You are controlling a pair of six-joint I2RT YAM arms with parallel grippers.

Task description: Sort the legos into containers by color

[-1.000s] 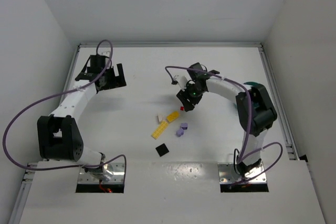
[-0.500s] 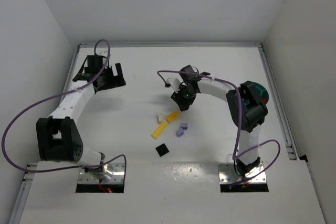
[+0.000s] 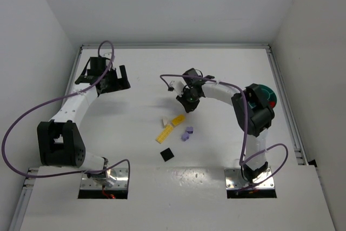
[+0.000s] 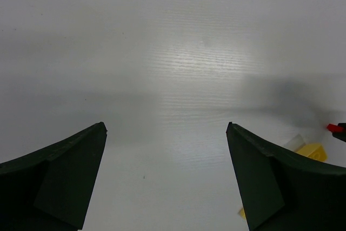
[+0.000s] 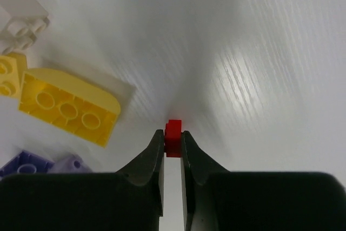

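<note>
My right gripper (image 5: 173, 137) is shut on a tiny red brick (image 5: 173, 127), low over the white table; in the top view this gripper (image 3: 186, 104) covers the brick. Just to its left lie a yellow brick (image 5: 67, 106), a white brick (image 5: 19, 17) and pale purple bricks (image 5: 32, 164). From above I also see the long yellow plate (image 3: 164, 133) and the flat black square (image 3: 167, 154). The teal dish (image 3: 268, 97) sits at the right, mostly hidden behind the right arm. My left gripper (image 3: 111, 79) stands open over bare table at the far left, holding nothing.
A raised rail (image 3: 175, 46) runs along the table's far edge and another rail (image 3: 284, 101) down the right side. White walls stand close on the left and right. The right arm's purple cable (image 3: 173, 77) loops above the bricks.
My right gripper has shifted a little to the left over the red brick, and its fingers have shut on it. The left arm has stayed put.
</note>
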